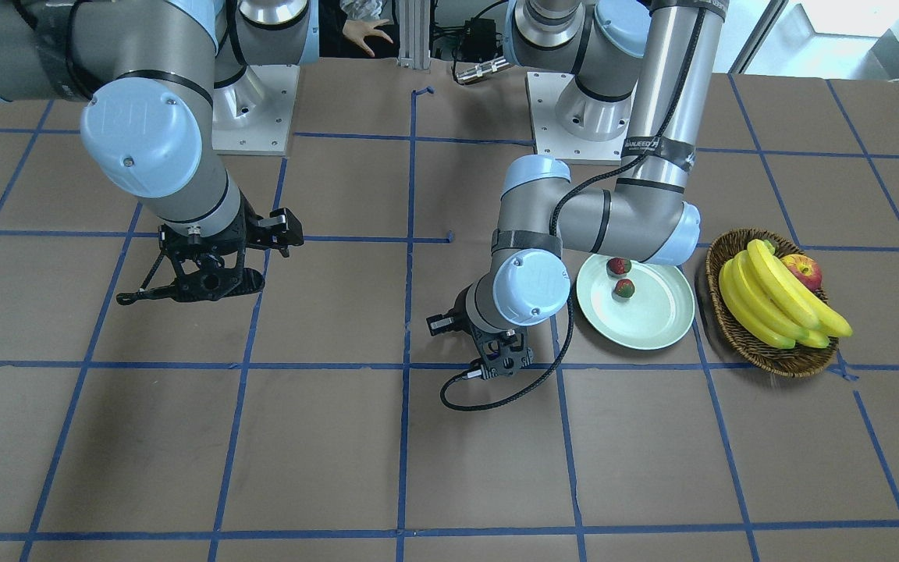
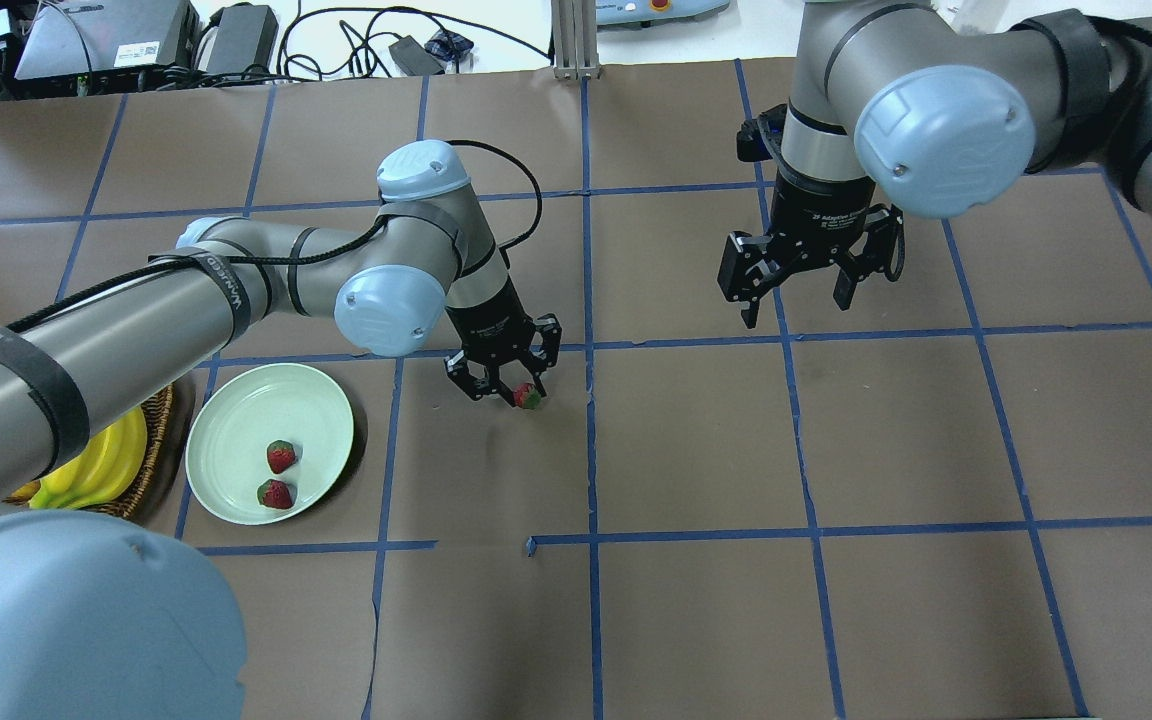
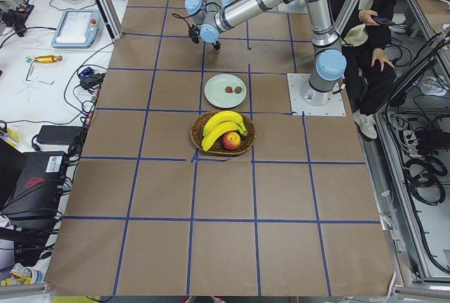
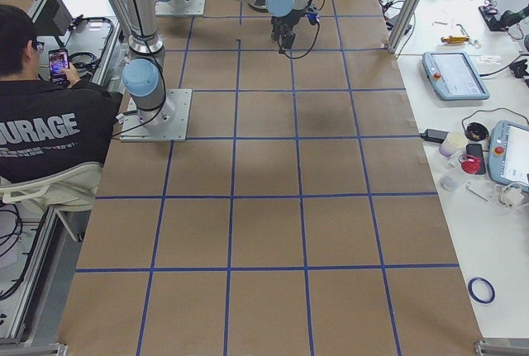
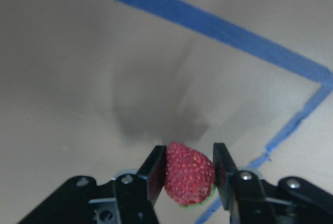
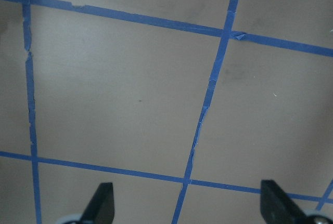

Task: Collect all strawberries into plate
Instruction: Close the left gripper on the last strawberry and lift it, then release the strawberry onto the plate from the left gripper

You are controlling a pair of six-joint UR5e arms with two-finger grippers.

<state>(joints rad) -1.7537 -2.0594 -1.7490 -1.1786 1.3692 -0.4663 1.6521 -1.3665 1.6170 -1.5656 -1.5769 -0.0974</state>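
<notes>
The left arm's fingers (image 5: 155, 168) pinch one strawberry (image 5: 189, 173) by its sides, close to the worktop (image 2: 696, 450) and apart from the plate (image 2: 236, 415). Its long axis runs along the fingers, red tip toward the wrist, green top outward. Two strawberries (image 2: 281, 456) lie in the plate, their leafy ends hard to make out. The right arm's fingers (image 6: 101, 203) hang spread wide, holding nothing. The wrist label there begins "2F Adaptive"; the rest is unreadable.
</notes>
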